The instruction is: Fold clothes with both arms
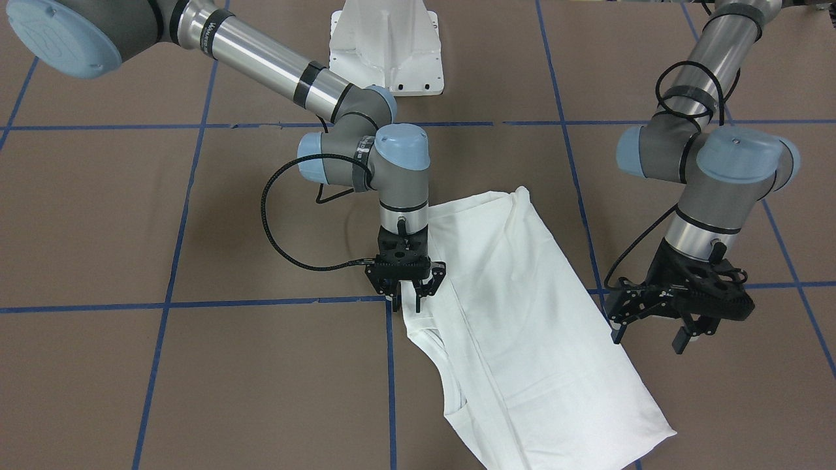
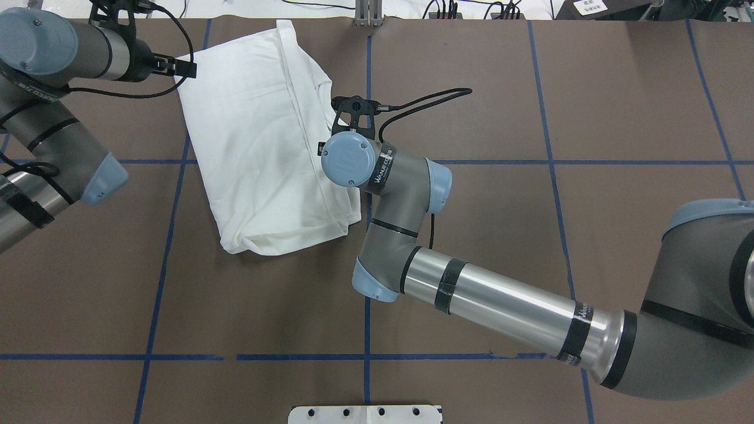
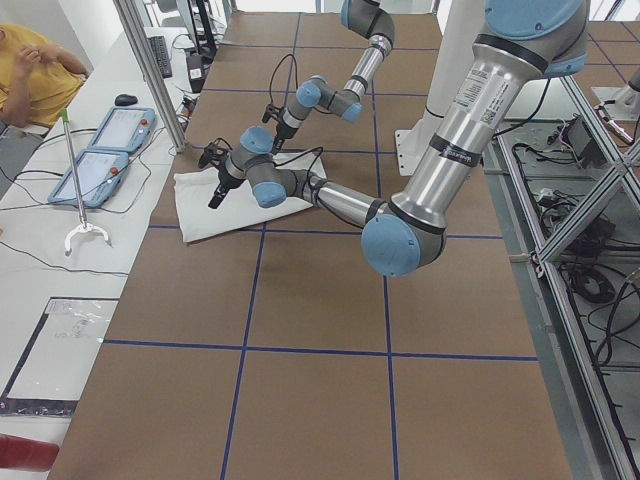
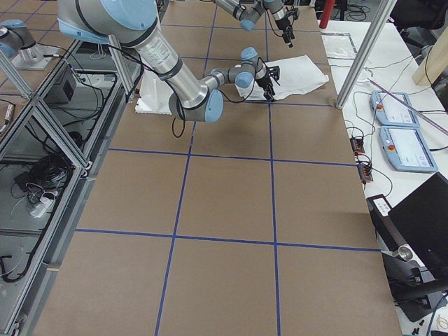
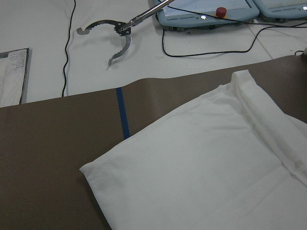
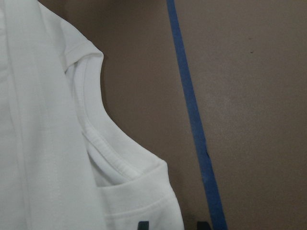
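The white T-shirt (image 1: 522, 313) lies folded lengthwise on the brown table, plain side up, with no print showing. Its ribbed collar (image 6: 105, 158) is on the right arm's side. My right gripper (image 1: 406, 301) stands down at the shirt's edge by the collar. Its fingers are apart, with the shoulder hem and bare table between the tips (image 6: 172, 225). My left gripper (image 1: 650, 336) is open and empty. It hovers just off the shirt's opposite long edge, near the far corner (image 2: 182, 66). The left wrist view shows shirt, table and the things beyond it, no fingers.
The white pedestal base (image 1: 385, 46) stands at the robot's side of the table. Blue tape lines (image 2: 366, 235) cross the brown surface. Beyond the far table edge lie teach pendants (image 5: 206, 14), a metal grabber tool (image 5: 115, 33) and cables. An operator (image 3: 30, 70) sits there.
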Tool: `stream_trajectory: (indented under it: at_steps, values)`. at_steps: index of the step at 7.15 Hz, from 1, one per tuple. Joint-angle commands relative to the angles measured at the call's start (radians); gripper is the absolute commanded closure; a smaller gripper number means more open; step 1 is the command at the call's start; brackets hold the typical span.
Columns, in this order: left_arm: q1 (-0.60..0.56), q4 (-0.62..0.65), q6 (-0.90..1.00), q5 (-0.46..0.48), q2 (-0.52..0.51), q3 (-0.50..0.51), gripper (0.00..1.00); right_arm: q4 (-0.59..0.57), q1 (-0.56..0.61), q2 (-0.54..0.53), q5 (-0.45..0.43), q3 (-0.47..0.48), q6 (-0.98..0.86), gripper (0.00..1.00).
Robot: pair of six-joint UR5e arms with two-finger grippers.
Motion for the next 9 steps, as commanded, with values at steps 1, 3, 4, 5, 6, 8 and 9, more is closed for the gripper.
stream_trajectory:
  at_steps: [1, 3, 4, 5, 6, 8, 9]
  values:
    - [0.000, 0.000, 0.000, -0.001, 0.002, -0.002, 0.00, 0.000, -0.001, 0.004, 0.000, 0.001, 0.001, 1.00]
    - [0.000, -0.002, 0.000, -0.001, 0.002, -0.002, 0.00, -0.002, -0.001, 0.005, 0.000, 0.004, 0.001, 1.00]
    - [0.000, 0.000, 0.000, -0.001, 0.002, -0.002, 0.00, -0.005, 0.000, 0.005, 0.005, 0.021, 0.001, 1.00]
    - [0.000, -0.002, 0.000, -0.001, 0.002, -0.003, 0.00, -0.082, 0.002, -0.011, 0.011, 0.100, 0.001, 1.00]
    - [0.000, -0.002, 0.000, -0.001, 0.002, -0.003, 0.00, -0.207, 0.002, -0.072, 0.014, 0.251, 0.001, 1.00]
    - [0.000, -0.002, 0.000, -0.001, 0.002, -0.003, 0.00, -0.285, -0.053, -0.355, 0.005, 0.647, 0.005, 1.00]
    - [0.000, -0.003, 0.000, -0.001, 0.002, -0.005, 0.00, -0.326, -0.090, -0.452, -0.021, 0.793, 0.005, 1.00]
